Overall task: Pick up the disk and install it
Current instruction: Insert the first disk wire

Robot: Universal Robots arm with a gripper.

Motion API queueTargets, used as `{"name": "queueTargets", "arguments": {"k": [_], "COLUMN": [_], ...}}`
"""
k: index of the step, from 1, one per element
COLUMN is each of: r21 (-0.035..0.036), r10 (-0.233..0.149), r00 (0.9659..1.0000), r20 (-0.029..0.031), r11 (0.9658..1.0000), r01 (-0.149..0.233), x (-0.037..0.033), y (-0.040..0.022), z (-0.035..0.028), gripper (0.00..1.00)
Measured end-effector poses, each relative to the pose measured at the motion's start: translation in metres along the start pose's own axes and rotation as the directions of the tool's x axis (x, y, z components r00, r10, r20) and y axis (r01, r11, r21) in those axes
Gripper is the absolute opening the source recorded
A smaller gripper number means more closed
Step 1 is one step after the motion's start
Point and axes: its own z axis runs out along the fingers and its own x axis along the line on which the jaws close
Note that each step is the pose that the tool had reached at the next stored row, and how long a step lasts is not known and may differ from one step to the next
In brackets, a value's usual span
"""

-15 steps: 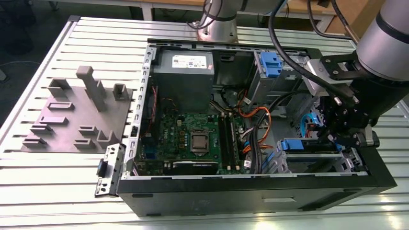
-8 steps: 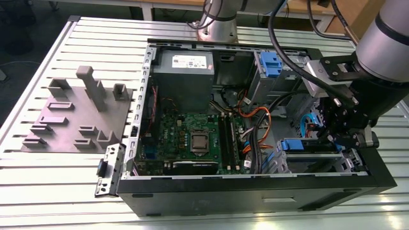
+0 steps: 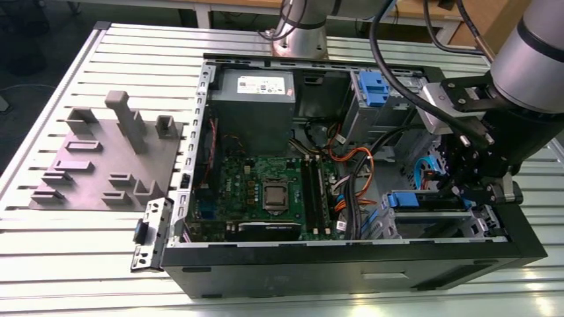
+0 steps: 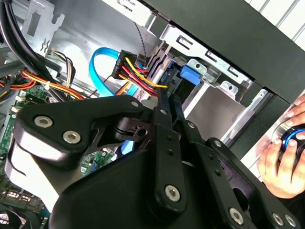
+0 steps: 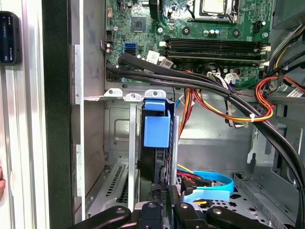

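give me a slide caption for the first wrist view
Gripper holds the disk on edge in the drive bay, below the motherboard.

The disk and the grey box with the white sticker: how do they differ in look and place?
The disk shows a blue carrier; the box is plain grey with a white sticker. The disk looks smaller than the box. The disk sits in a bay at the exterior view's right, beside the gripper; the box sits at the far side, away from the gripper. Both are inside the open case.
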Motion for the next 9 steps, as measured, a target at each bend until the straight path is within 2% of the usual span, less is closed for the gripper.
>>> {"name": "queueTargets", "arguments": {"k": [9], "r21": [0.0005], "r10": [0.0], "r00": [1.0], "r20": [0.0], "r11": [1.0], "r01": [0.0], "x": [0.0007], "y": [0.0], "z": [-0.0009], "gripper": [0.16]}}
